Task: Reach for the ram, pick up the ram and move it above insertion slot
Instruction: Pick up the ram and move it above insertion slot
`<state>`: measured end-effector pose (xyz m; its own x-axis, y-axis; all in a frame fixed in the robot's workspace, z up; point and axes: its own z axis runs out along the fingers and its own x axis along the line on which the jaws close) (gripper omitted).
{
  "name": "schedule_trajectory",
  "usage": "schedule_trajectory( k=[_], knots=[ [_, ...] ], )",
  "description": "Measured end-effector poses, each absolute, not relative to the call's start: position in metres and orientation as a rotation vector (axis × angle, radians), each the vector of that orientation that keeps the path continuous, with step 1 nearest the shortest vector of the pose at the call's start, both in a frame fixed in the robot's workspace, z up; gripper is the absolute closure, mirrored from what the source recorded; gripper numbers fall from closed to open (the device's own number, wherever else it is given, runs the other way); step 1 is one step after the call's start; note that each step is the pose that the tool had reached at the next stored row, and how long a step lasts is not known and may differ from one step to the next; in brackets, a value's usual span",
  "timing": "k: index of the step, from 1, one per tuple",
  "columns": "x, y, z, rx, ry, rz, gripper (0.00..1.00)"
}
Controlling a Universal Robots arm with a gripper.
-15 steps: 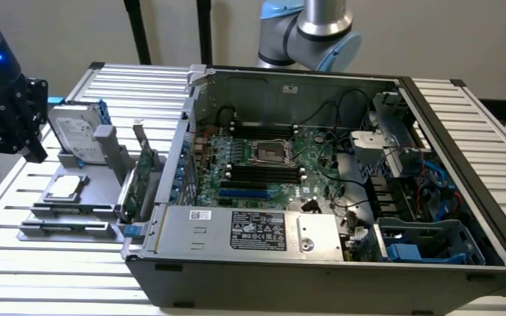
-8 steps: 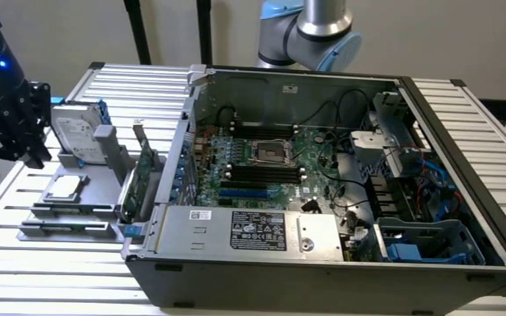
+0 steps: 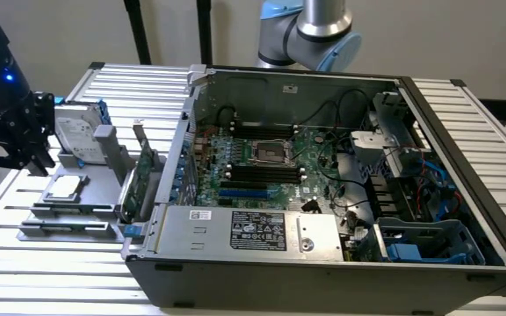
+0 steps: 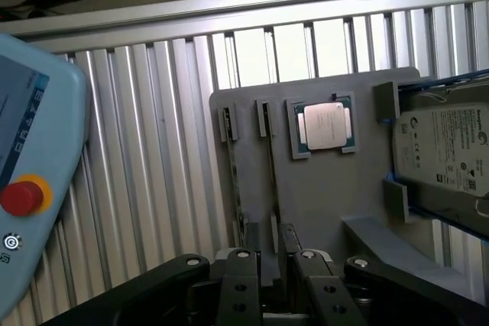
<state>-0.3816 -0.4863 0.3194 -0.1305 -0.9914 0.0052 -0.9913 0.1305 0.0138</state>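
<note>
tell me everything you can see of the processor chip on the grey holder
The processor chip is square, with a dull silver metal lid on a green board whose edge shows as a thin border around the lid. It lies flat, lid up, seated in a square raised frame on the grey holder, apart from the hard drive racked on the same holder. Only the holder touches it. The holder stands on the ribbed metal table.

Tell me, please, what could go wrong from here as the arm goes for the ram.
1. The ram stands on edge close beside a second stick in the grey holder; the gripper may nudge or grab the neighbour.
2. The processor chip lies right next to them and could be knocked.
3. The insertion slot has alike neighbours, so lining up over the wrong one seems possible.
</note>
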Motion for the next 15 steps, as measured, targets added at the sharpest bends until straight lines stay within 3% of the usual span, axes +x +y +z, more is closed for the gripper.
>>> schedule_trajectory(
  k=[6, 7, 15],
  knots=[
    [-0.382, -0.489, 0.308, 2.063, -2.352, -0.011, 0.73],
    [-0.382, -0.49, 0.307, 2.063, -2.352, -0.011, 0.67],
    [-0.383, -0.494, 0.292, 2.066, -2.349, -0.011, 0.67]
  ],
)
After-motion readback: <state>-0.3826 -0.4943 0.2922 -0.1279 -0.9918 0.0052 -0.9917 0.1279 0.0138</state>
